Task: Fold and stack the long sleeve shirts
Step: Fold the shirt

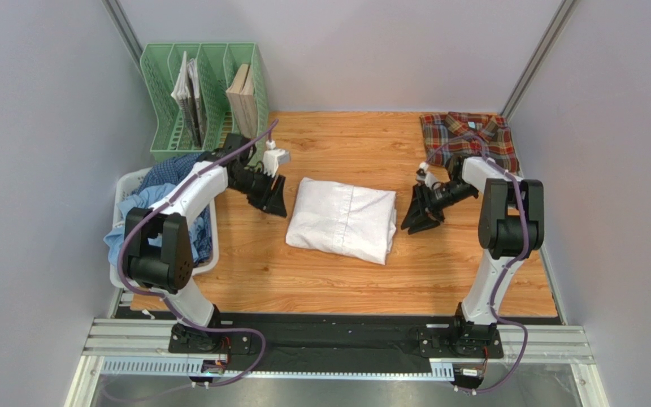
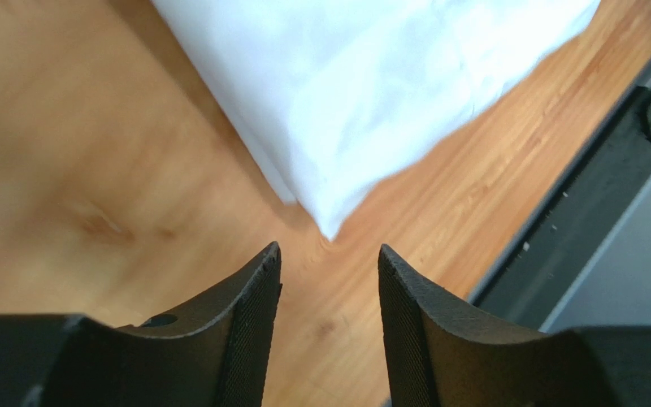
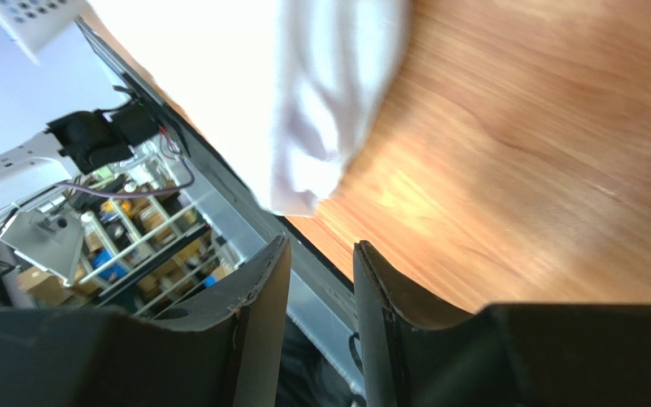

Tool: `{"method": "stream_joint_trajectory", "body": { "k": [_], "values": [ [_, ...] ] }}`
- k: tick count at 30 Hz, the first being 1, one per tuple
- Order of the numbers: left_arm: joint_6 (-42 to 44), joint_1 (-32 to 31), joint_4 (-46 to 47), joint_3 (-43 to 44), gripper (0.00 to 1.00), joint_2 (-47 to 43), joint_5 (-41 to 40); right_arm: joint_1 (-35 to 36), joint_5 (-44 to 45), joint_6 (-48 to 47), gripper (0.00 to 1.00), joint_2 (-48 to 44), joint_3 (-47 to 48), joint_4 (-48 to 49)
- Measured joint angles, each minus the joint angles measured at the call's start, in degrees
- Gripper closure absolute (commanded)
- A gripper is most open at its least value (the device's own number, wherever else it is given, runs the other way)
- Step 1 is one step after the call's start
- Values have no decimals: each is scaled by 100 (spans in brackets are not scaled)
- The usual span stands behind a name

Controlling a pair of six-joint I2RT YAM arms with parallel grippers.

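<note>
White shirt (image 1: 342, 219) folded, centre of table (image 1: 346, 288). Left gripper (image 1: 275, 202) just beside its left edge, right gripper (image 1: 414, 219) beside its right edge; both narrowly parted, empty. Blue shirts (image 1: 155, 197) heaped in basket (image 1: 130, 183), left. Plaid shirt (image 1: 466, 136) folded, far right corner.

This is a robot test cell in a lab. Plain grey walls (image 1: 40, 102) close a wooden table (image 1: 346, 280) on three sides. Aluminium rails (image 1: 125, 343) carry the arm bases. Beyond the right gripper (image 3: 320, 246), past the table edge, wiring and electronics (image 3: 125, 229) are seen.
</note>
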Motion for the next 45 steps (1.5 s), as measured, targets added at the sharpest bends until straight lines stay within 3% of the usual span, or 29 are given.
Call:
{"method": "stream_joint_trajectory", "body": {
  "k": [5, 8, 12, 16, 18, 21, 25, 28, 30, 33, 38, 45],
  "values": [
    [509, -730, -66, 1414, 61, 573, -363, 463, -343, 651, 66, -352, 293, 472],
    [634, -1115, -87, 1773, 67, 1176, -546, 940, -361, 914, 67, -334, 293, 743],
    [664, -1266, -212, 1646, 72, 2024, -850, 1399, -199, 1008, 68, -129, 256, 938],
    [621, -1193, -369, 992, 74, 2085, -754, 1340, 518, 951, 69, 345, 243, 973],
    [627, -1248, -387, 616, 70, 1845, -708, 1261, 935, 855, 70, 566, 367, 874],
    [651, -1550, -575, 46, 56, 1449, -431, 1202, 1408, 706, 69, 933, 1064, 437],
    [549, -1834, -815, -398, 42, 728, 334, 1294, 2321, 332, 66, 1384, 2634, 393],
    [186, -1475, -557, -496, 26, -199, 638, 1451, 2741, 157, 62, 1456, 3471, 446],
    [-129, -999, -177, -422, 23, -793, 621, 1606, 2872, 50, 60, 1314, 3751, 525],
    [-284, -494, 114, 39, 22, -885, 382, 1858, 2796, -26, 52, 774, 3475, 581],
    [-289, -448, 240, 1150, 21, 273, 146, 2629, 2612, -129, 43, -339, 2203, 702],
    [-772, -216, 472, 654, 20, 758, 197, 4006, 2544, -363, 35, -118, 1255, 870]
  ]
}}
